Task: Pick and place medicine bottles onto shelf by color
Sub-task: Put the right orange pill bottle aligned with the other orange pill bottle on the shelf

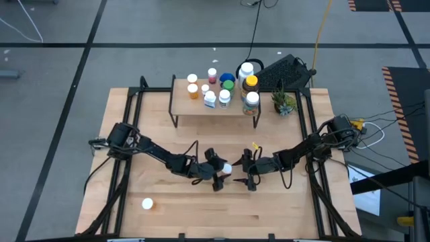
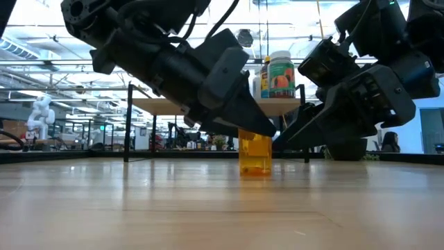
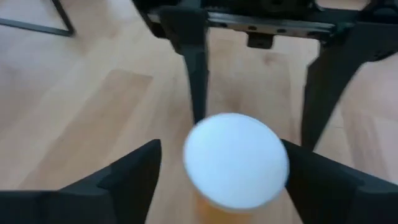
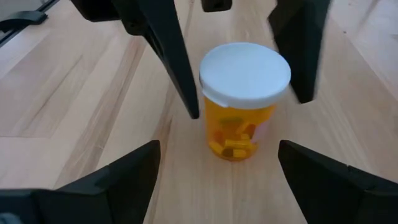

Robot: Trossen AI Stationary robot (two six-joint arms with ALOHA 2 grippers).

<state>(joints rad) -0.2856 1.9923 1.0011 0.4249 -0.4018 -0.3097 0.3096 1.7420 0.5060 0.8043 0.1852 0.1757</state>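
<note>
An orange bottle with a white cap stands upright on its base on the table, near the middle. My left gripper is open, with one finger on each side of the bottle's cap. My right gripper faces it from the table's right, also open, its fingertips short of the bottle. The shelf stands at the far edge, carrying several bottles: white, orange, blue, green and amber. My left gripper comes slanting down from the table's left. One finger stands right against the cap's edge, and I cannot tell whether it touches. The other finger is clear of the cap.
A second orange bottle with a white cap stands near the table's front left. A small potted plant is to the right of the shelf. A dark keyboard-like object lies behind the shelf.
</note>
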